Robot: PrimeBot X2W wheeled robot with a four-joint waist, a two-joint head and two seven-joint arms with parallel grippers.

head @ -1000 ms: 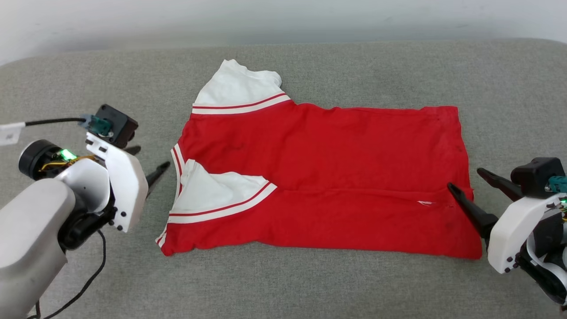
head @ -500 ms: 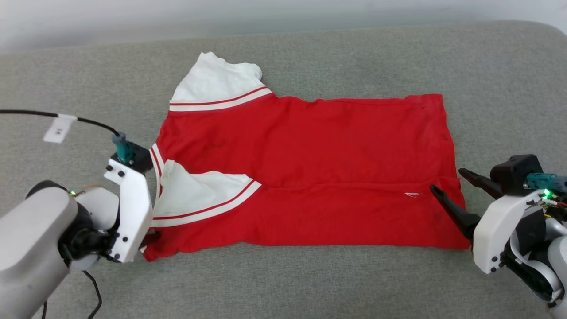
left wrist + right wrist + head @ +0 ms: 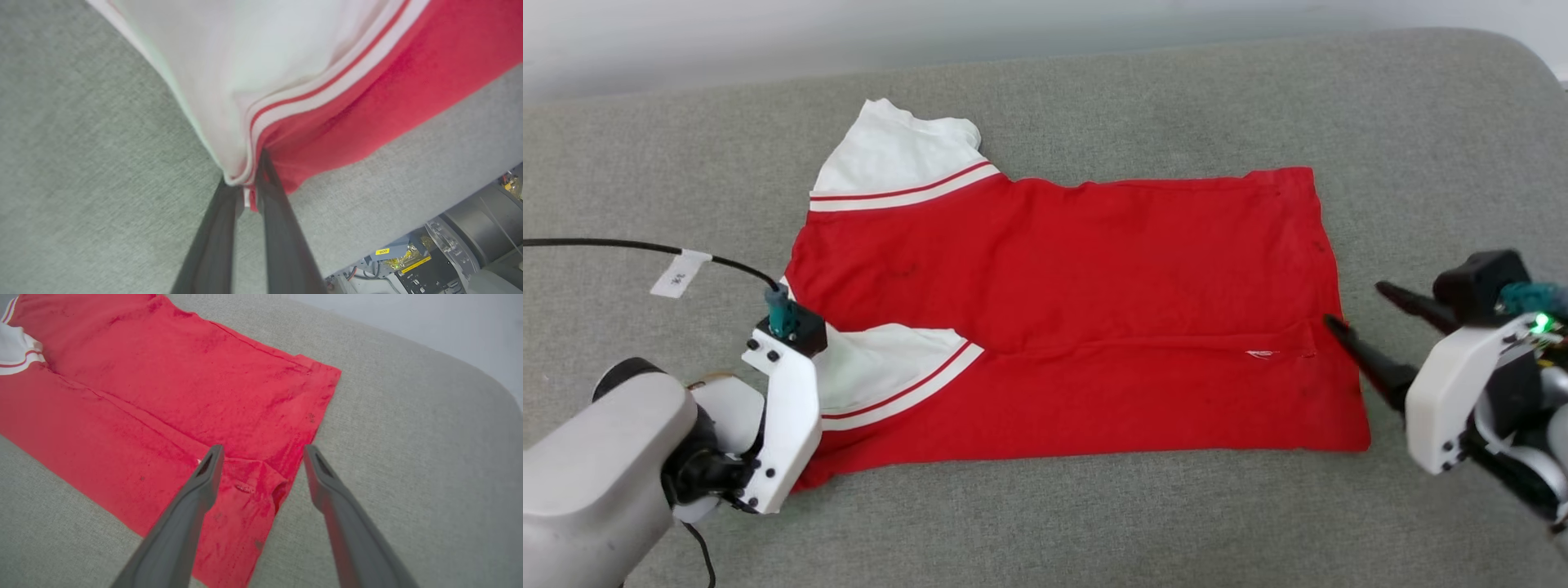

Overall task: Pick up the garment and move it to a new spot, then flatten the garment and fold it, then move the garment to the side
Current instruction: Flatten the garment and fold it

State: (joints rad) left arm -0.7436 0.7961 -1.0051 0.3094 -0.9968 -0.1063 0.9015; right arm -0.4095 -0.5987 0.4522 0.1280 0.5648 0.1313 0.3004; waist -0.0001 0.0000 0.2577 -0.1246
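The garment (image 3: 1054, 286) lies flat on the grey surface, red with white sleeves, its near long side folded over the middle. In the left wrist view my left gripper (image 3: 245, 181) is shut on the garment (image 3: 347, 94) at its near left corner, where the white sleeve meets the red edge. In the head view its fingers are hidden under the white wrist housing (image 3: 784, 425). My right gripper (image 3: 1353, 304) stands open at the right hem. In the right wrist view the right gripper (image 3: 263, 449) has one finger over the red cloth (image 3: 163, 388) and the other over bare surface.
The grey padded surface (image 3: 1045, 523) extends around the garment, with its rounded far right corner (image 3: 1511, 57) by a pale wall. A black cable with a white tag (image 3: 678, 273) runs in from the left. Robot base parts (image 3: 429, 261) show below the surface's near edge.
The camera view has shifted. My left gripper came in to the garment's near left corner and closed on it. My right gripper stayed open at the right hem.
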